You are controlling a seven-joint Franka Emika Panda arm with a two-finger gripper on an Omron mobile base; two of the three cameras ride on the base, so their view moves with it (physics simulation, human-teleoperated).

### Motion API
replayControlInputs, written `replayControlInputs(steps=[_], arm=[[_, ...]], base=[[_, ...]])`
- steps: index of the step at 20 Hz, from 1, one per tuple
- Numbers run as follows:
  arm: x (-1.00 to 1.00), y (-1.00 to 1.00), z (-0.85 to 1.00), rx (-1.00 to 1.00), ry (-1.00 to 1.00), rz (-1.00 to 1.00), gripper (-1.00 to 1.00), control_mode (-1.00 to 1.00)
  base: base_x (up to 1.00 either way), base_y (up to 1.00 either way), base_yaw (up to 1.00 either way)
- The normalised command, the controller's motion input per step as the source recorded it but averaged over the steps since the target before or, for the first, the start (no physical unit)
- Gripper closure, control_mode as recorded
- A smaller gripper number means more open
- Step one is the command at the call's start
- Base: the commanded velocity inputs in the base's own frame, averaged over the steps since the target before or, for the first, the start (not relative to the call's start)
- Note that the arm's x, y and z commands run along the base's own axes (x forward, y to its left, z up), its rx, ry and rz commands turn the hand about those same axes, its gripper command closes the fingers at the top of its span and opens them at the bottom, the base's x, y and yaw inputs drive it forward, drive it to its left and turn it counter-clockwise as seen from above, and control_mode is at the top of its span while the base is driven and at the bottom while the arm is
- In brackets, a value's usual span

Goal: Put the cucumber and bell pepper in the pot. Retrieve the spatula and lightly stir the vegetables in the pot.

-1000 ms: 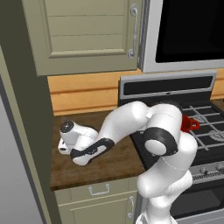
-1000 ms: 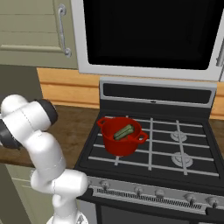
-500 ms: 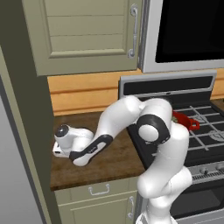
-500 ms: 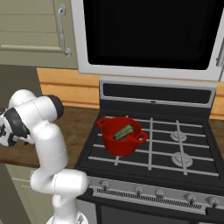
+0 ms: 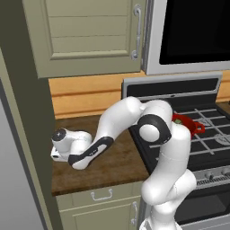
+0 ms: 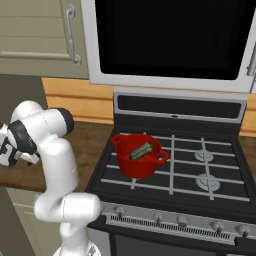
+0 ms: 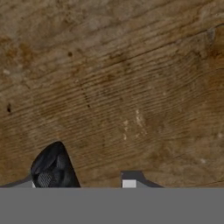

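Note:
The red pot (image 6: 138,162) stands on the stove's front left burner, with the dark green cucumber (image 6: 141,151) lying inside it. In the left base view the pot (image 5: 191,126) is partly hidden behind my arm. The bell pepper is hidden or out of view. My gripper (image 5: 55,154) is stretched far left and sits low over the wooden counter (image 5: 117,161) beside the tall cabinet; it also appears at the left edge of the right base view (image 6: 6,150). Up close, the gripper (image 7: 89,175) has its fingertips (image 7: 52,168) apart, with the spatula's black handle between them.
A tall cabinet side (image 5: 27,134) walls off the counter's left end, right next to my hand. The stove (image 6: 200,170) with several burners lies to the right, a microwave (image 6: 170,40) hangs above it, and an upper cabinet (image 5: 90,36) hangs over the counter.
My hand has swung further left and a little lower along the counter toward the tall cabinet. The pot and the cucumber have not moved.

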Motion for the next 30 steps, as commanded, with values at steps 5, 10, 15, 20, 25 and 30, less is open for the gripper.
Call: replayControlInputs(steps=[5, 10, 15, 20, 25, 30], arm=[[-0.03, -0.23, -0.39, 0.0, 0.0, 0.0, -1.0, -1.0], [-0.08, -0.36, -0.55, 0.0, 0.0, 0.0, 1.0, -1.0], [-0.4, -0.69, -0.37, 0.05, -0.03, -0.03, 1.0, -1.0], [-0.45, -0.35, 0.24, 0.12, -0.03, -0.03, 1.0, -1.0], [-0.71, -0.04, 1.0, 0.32, -0.02, -0.05, 1.0, -1.0], [-0.56, 0.0, 1.0, 0.36, 0.03, -0.09, 1.0, -1.0]], base=[[0.0, 0.0, 0.0], [0.0, 0.0, 0.0], [0.0, 0.0, 0.0], [0.0, 0.0, 0.0], [0.0, 0.0, 0.0], [0.0, 0.0, 0.0]])
